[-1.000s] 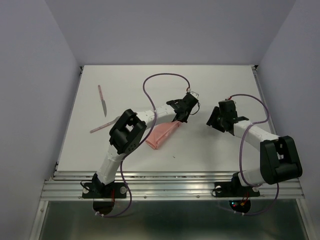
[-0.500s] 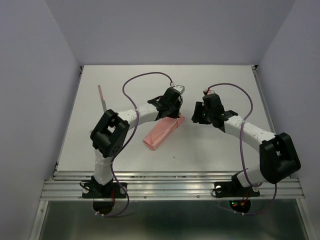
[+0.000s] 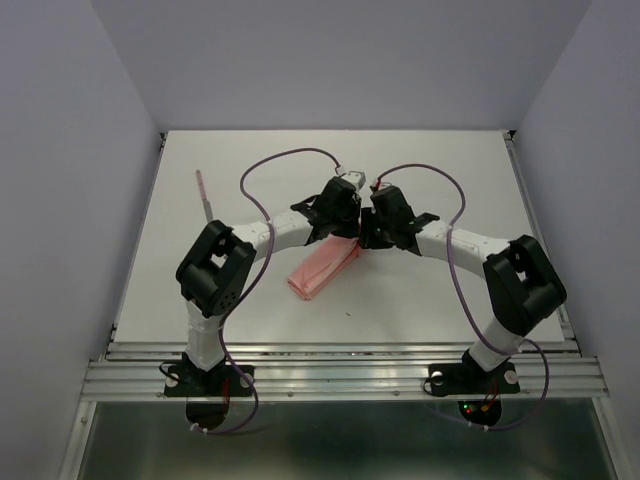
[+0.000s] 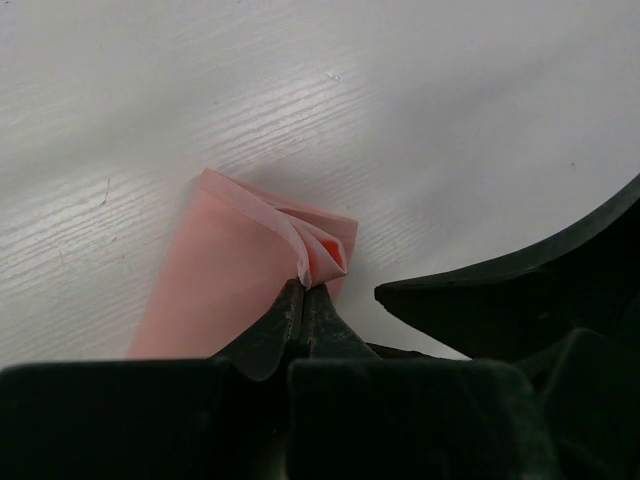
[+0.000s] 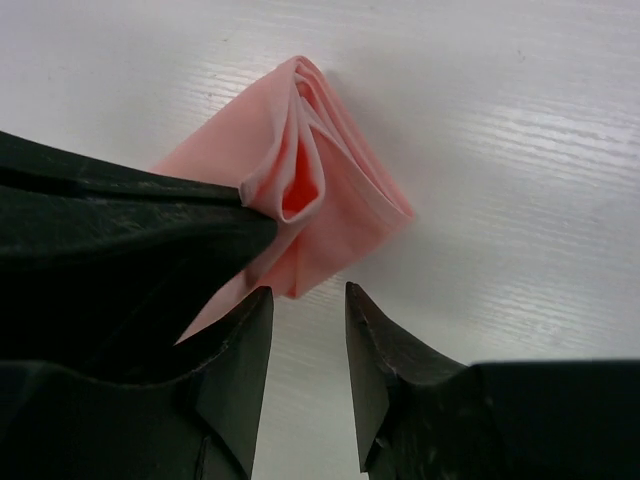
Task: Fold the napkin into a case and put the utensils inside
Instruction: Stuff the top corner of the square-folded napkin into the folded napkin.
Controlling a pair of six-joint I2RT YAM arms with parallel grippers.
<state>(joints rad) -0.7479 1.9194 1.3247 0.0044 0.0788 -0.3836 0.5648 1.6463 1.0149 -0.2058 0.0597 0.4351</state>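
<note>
A: A white bench (image 3: 450, 180) between pale lilac walls. How far has the robot got?

B: The folding looks done. The napkin lies as a narrow pink case (image 3: 322, 268) mid-bench. The left fingers (image 4: 283, 322) are pressed together on the top layer at the case's far end, lifting the mouth open. The wrist views show a hollow there.

A: And the other arm?

B: The right fingers (image 5: 236, 352) stand apart with nothing between them, just beside that open mouth. Whether they touch the cloth is hard to tell.

A: So the utensils are what's left?

B: By the look of it, yes. None shows in the case or in either set of fingers. One pink-shafted utensil (image 3: 203, 187) lies well to the left of the case, its lower end cut off behind the left arm.

A: The others?

B: Not to be seen; that arm may hide them. From overhead, both wrists cover the case's far end, so only the wrist cameras show the pinch.
</note>
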